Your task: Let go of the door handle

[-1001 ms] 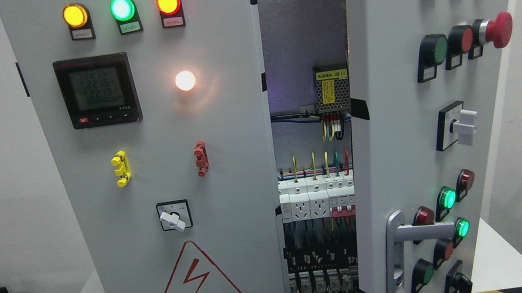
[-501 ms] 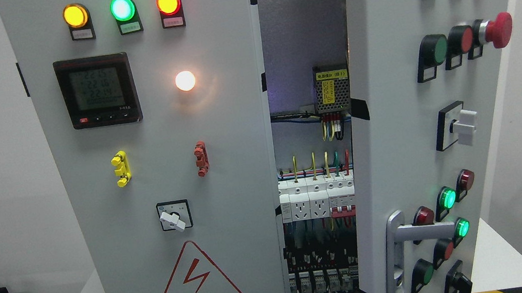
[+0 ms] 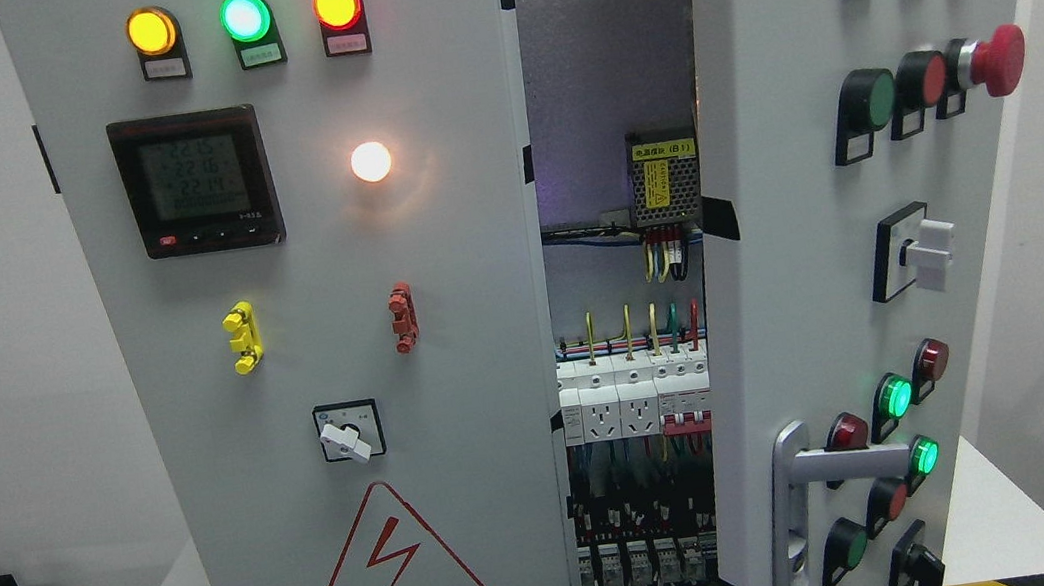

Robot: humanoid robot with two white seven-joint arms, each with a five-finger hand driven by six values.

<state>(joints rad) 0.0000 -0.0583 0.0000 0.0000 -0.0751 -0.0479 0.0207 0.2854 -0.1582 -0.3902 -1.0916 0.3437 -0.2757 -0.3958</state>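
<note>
No robot hand is in shot, so finger state can't be told; the silver door handle (image 3: 847, 464) sits free on the open right door (image 3: 785, 299).

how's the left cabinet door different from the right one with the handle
The left door sits closed, facing the camera; the right door is swung open, seen at an angle. The left door carries a digital meter and a warning triangle; the right door carries a silver handle, held by no hand, and a red mushroom button. Both are grey with lit indicator lamps.
</note>
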